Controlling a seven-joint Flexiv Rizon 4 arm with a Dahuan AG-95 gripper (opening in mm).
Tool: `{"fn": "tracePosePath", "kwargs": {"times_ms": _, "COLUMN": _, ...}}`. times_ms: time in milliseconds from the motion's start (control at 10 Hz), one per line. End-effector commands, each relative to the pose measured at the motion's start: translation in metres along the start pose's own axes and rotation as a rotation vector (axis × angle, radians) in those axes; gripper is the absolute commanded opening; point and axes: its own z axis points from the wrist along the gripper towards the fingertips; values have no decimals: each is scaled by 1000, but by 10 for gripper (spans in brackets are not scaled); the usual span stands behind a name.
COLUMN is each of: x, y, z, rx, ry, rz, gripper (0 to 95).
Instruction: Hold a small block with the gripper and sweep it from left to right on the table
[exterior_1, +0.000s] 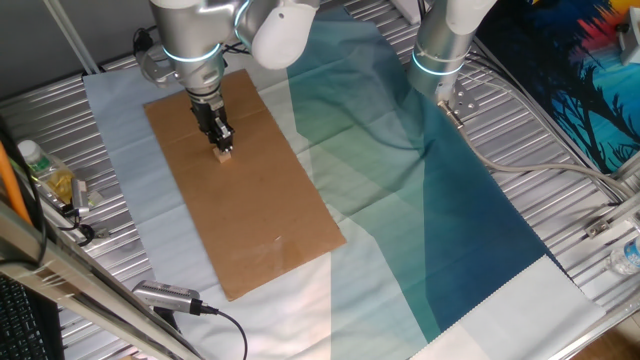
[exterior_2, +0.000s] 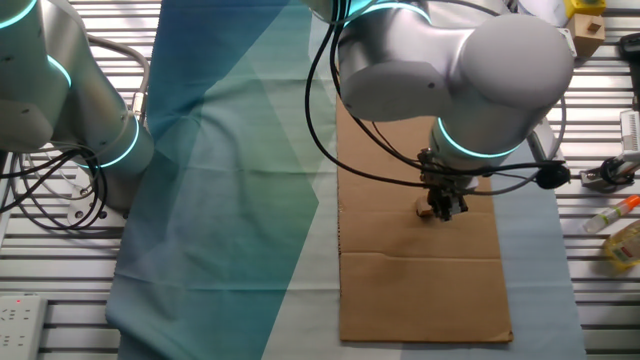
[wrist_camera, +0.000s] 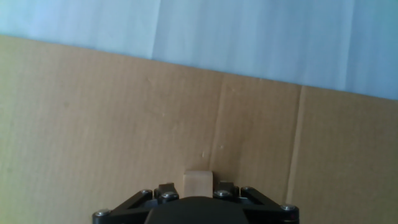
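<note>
Gripper (exterior_1: 221, 143) fingers pinch the small block (exterior_1: 224, 154) from both sides, holding it down against the brown cardboard sheet (exterior_1: 260, 210) near the sheet's far end. Hand view shows the pale cube (wrist_camera: 198, 182) clamped between the black fingertips (wrist_camera: 166, 188), cardboard beneath. Pale blue and teal cloth covers the ribbed metal table (exterior_1: 520, 130) around the sheet.

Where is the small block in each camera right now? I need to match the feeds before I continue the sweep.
One fixed view: the small block is upper left, at the end effector tip on the cardboard sheet.
The other fixed view: the block is right of centre, mostly hidden by the end effector.
Hand view: the block is bottom centre, between the fingers.
Shared landmark: the cardboard sheet.
</note>
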Motion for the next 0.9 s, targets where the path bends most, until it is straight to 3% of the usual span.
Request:
{"fn": "tracePosePath", "kwargs": {"times_ms": 100, "x": 1, "y": 1, "z": -1, "rx": -1, "ry": 1, "rz": 11, "gripper": 380}}
{"fn": "tracePosePath", "kwargs": {"times_ms": 900, "x": 1, "y": 1, "z": -1, "rx": 1, "ry": 14, "rz": 24, "gripper": 380}}
